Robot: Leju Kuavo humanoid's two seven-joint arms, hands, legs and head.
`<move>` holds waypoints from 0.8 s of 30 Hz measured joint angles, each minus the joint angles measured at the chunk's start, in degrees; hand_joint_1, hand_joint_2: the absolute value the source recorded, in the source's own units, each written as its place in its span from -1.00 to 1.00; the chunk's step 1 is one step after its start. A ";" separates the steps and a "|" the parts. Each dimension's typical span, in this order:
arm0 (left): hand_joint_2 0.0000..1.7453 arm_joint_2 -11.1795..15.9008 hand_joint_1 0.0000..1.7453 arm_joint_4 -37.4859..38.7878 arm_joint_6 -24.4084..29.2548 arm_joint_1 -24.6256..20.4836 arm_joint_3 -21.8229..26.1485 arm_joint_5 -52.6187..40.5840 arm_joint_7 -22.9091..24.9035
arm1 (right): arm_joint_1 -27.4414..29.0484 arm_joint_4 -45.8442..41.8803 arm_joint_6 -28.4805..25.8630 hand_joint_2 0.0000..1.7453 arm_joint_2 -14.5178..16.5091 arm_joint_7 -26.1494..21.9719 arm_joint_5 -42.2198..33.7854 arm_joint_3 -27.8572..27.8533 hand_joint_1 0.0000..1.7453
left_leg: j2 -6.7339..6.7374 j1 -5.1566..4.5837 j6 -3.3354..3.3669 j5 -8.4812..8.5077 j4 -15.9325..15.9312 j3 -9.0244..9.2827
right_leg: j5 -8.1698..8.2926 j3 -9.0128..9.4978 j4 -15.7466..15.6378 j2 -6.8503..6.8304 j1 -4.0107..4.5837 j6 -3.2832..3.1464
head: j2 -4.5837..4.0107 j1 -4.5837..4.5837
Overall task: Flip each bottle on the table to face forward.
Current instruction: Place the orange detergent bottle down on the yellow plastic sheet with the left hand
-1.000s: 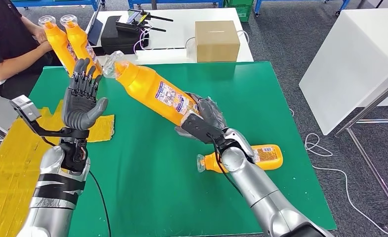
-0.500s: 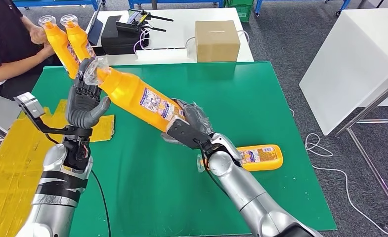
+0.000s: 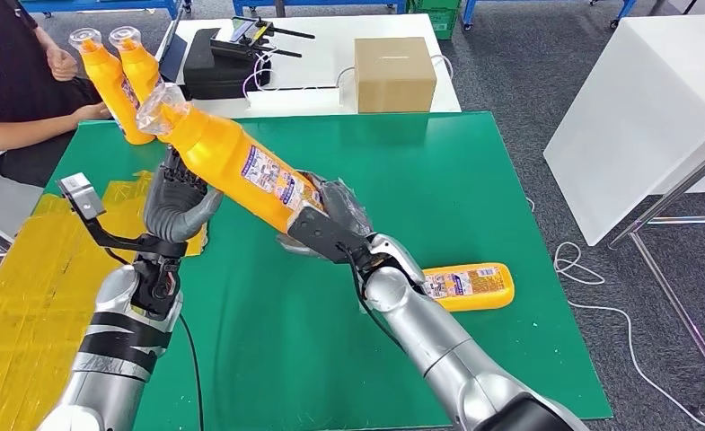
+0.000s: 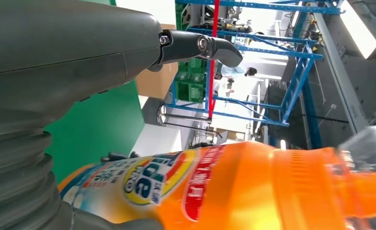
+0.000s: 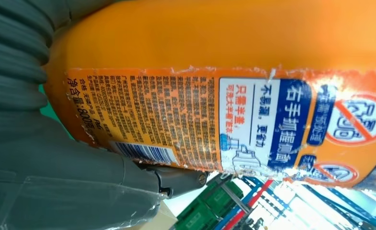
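My right hand (image 3: 329, 224) grips the base of a large orange bottle (image 3: 232, 162) and holds it slanted above the green table (image 3: 474, 180), its wrapped cap (image 3: 160, 106) pointing to the far left. The back label with a barcode fills the right wrist view on the bottle (image 5: 233, 96). My left hand (image 3: 180, 202) is under the bottle's upper half, fingers spread, thumb (image 4: 200, 45) standing away from the bottle (image 4: 253, 187). A second orange bottle (image 3: 470, 285) lies on its side by my right forearm. Two more orange bottles (image 3: 119, 76) stand upright at the far left corner.
A person sits at the far left, one hand (image 3: 88, 112) beside the two upright bottles. A cardboard box (image 3: 394, 74) and a black case (image 3: 214, 63) sit on the white table behind. A yellow sheet (image 3: 187, 235) lies at the table's left edge.
My right hand moved the bottle left, toward my left hand. My left hand dropped and moved right, under the bottle. The person moved their hands apart beside the upright bottles.
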 joint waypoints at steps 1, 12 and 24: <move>1.00 0.00 -1.00 0.20 -0.11 -0.01 -0.03 0.07 -0.05 | -0.33 0.16 0.02 1.00 0.13 0.05 -0.11 0.00 1.00 | 0.00 0.00 0.00 0.00 0.00 0.00 | 0.00 0.00 0.00 0.00 0.00 0.00 | 0.00 0.00; 1.00 -0.07 -1.00 1.78 -0.61 -0.17 -0.92 0.09 -0.32 | -3.85 2.26 0.03 1.00 0.56 1.04 -1.53 0.02 1.00 | 0.00 0.00 0.00 0.00 0.00 0.01 | 0.00 0.00 0.01 0.00 0.01 0.00 | 0.00 0.00; 1.00 -0.10 -1.00 3.60 -1.08 -0.91 -0.86 0.40 -1.03 | -4.15 7.04 0.91 1.00 4.22 3.03 -1.54 5.00 1.00 | 0.00 0.00 -0.01 0.00 -0.01 0.00 | 0.00 -0.01 0.01 0.00 0.04 0.00 | 0.00 0.01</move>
